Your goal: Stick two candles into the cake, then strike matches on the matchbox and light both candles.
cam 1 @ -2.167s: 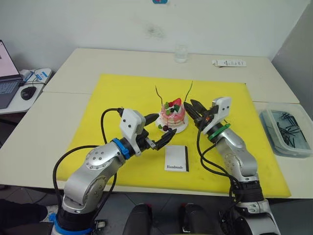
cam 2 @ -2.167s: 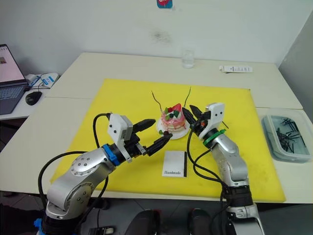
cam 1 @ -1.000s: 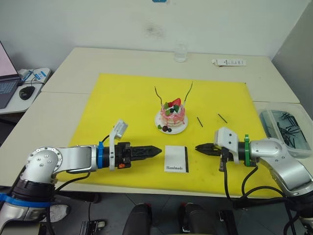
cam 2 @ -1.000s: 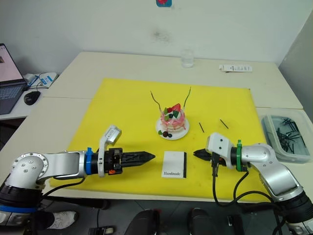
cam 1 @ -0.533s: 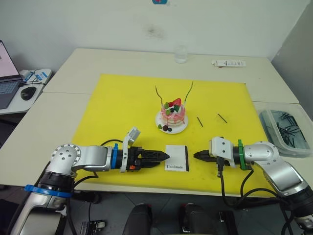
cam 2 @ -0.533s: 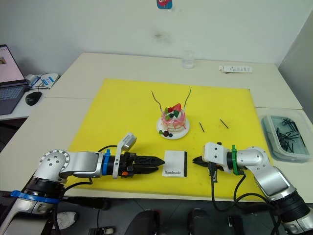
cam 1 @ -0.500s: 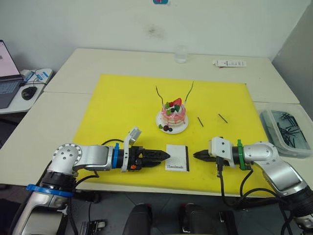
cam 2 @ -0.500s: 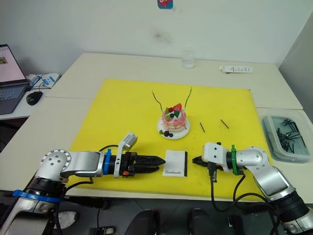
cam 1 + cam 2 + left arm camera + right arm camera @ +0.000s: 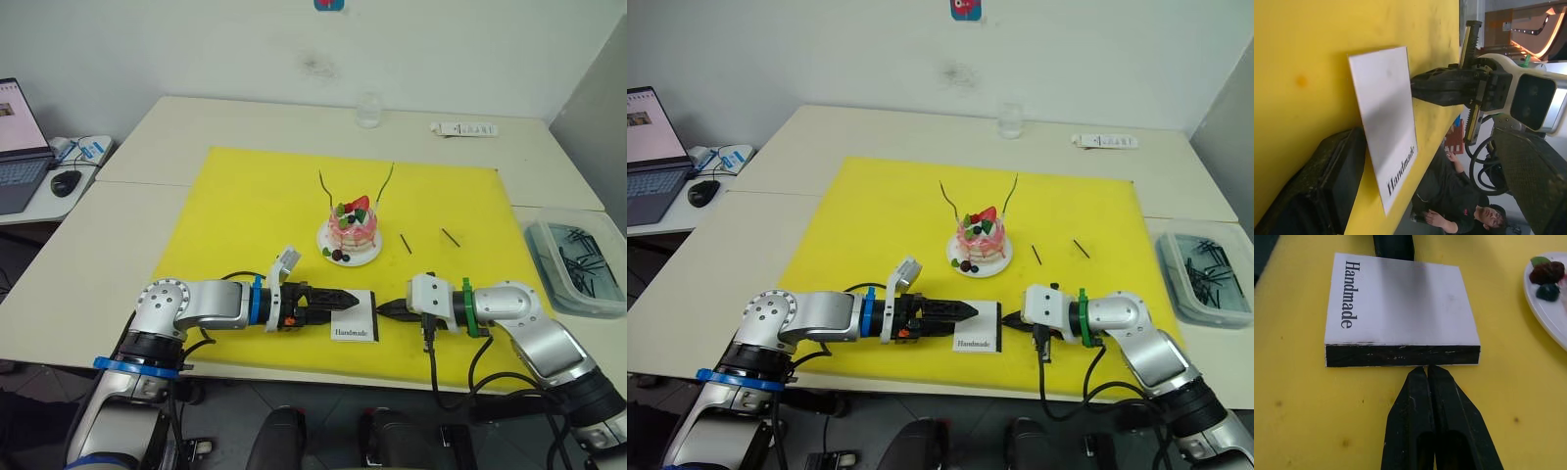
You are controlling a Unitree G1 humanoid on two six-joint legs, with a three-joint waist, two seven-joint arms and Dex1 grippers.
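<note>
A flat white matchbox printed "Handmade" in black lies near the front edge of a yellow mat on the pale tabletop, its black striking strip facing the robot's right arm. The right end effector lies low on the mat with its two black fingers pressed together, empty, their joined tips touching the middle of that strip. From the opposite side the left end effector points at the box, its tips at the box's left edge; its fingers stand wide open. Behind the box, mid-mat, the small pink cake sits on a white plate, topped with a red strawberry and green and dark bits. Two thin wavy candles rise from its top, leaning apart to either side, with no flame visible. To the cake's right two short dark matches lie flat on the mat, well apart from both arms. Off the mat's right edge a clear plastic tub holds more dark sticks, too small to count. At the tabletop's far side stand a clear glass and a white strip-shaped object whose markings cannot be read. A laptop, cut off by the frame, and a mouse sit far left.
</note>
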